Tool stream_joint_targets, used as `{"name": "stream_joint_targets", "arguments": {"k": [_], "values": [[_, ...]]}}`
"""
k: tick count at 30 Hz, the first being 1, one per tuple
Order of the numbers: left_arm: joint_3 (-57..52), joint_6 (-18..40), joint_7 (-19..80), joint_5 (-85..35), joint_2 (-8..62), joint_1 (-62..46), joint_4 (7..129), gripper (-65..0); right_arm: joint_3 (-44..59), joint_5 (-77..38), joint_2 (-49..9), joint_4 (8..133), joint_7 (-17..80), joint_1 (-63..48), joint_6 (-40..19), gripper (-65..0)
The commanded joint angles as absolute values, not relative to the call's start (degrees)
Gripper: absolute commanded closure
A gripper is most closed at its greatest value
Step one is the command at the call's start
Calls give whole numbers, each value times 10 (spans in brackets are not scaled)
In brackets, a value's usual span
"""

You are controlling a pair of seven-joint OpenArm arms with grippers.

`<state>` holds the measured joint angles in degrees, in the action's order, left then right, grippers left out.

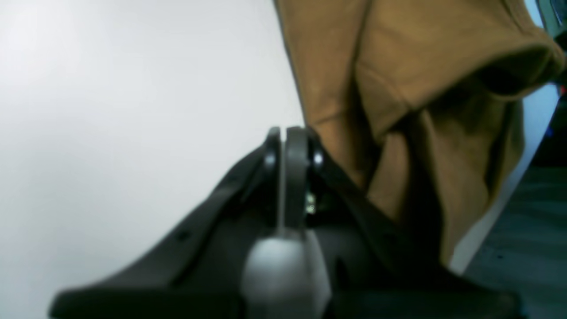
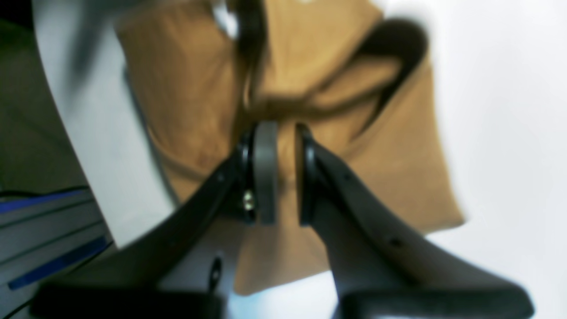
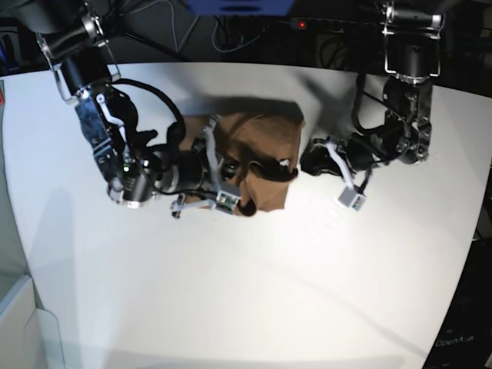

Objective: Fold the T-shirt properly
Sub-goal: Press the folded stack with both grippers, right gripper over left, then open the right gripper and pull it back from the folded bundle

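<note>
The T-shirt (image 3: 257,157) lay bunched on the white table (image 3: 254,292), between the two arms. The right claw (image 2: 283,170) stood narrowly parted with nothing between its fingers, held above the garment. The left claw (image 1: 290,146) was closed on nothing, just beside the shirt's edge.

White table (image 3: 254,300), matte, broad, with a curved near edge and soft shadows across the lower part. Dark floor (image 1: 527,230) past the table edge in the left wrist view. Blue-striped grey rails (image 2: 48,239) stacked below the table edge in the right wrist view. Tangled black cables (image 3: 231,31) along the dark back edge, beside a small red light (image 3: 300,24).
</note>
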<state>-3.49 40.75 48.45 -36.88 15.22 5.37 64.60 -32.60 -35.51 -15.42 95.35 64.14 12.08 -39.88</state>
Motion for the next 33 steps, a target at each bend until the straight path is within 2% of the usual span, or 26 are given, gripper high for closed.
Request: {"name": "stream_joint_targets", "arguments": {"k": [1,6,15,22,29,33], "values": [[-36,400,504,-349,169,56,647,-22,-322,-365,-158,961,623,136,-400,-61],[-36,400,504,-349,173,55,646,-22,-323,-365,-177,961,623,136,-400,-61],[-37,400,504,-350,173,27,649,-22,-328,-364,-176,960,604,138,-400,-62],[-52,400,503,-351,184,14,650,-22,-335,-364,-109,935,604,160,-400,-62],[-113,400,526,-345,197,-13,669,-22,-441,-364,-60,844,555,236,-400,-62],[-135,400,533,-350,210,-30,706,-22,-503,-365,-68,852,560,274,-400,-62]]}}
